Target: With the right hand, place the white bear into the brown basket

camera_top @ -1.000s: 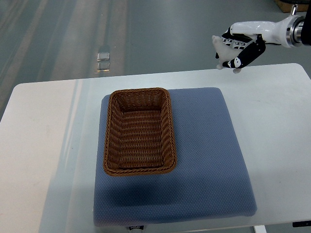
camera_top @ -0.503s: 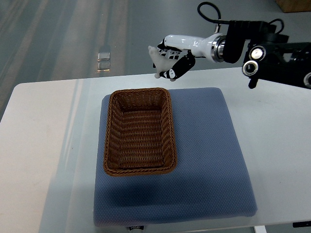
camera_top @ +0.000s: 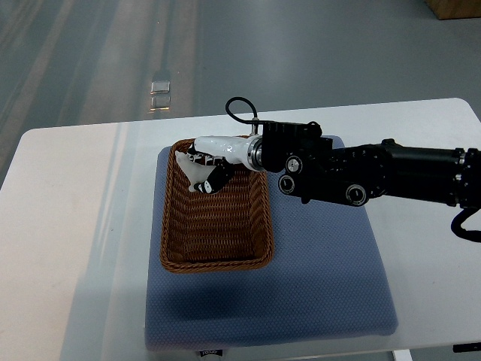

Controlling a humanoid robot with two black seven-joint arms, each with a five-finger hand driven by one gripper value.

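The brown wicker basket (camera_top: 215, 241) sits on the left half of a blue cushion (camera_top: 316, 278). My right arm reaches in from the right edge across the cushion. My right hand (camera_top: 204, 171) is over the far end of the basket, low inside its rim. Its fingers are curled around the small white bear (camera_top: 194, 170), which is partly hidden by the fingers. The left arm does not show.
The cushion lies on a white table (camera_top: 68, 226). The dark forearm (camera_top: 361, 174) spans the cushion's far right part. Grey floor with a small metal plate (camera_top: 160, 93) lies beyond the table's far edge.
My right hand has moved left and down with the bear, from above the far table edge to just over the far end of the basket. More of the arm is in view.
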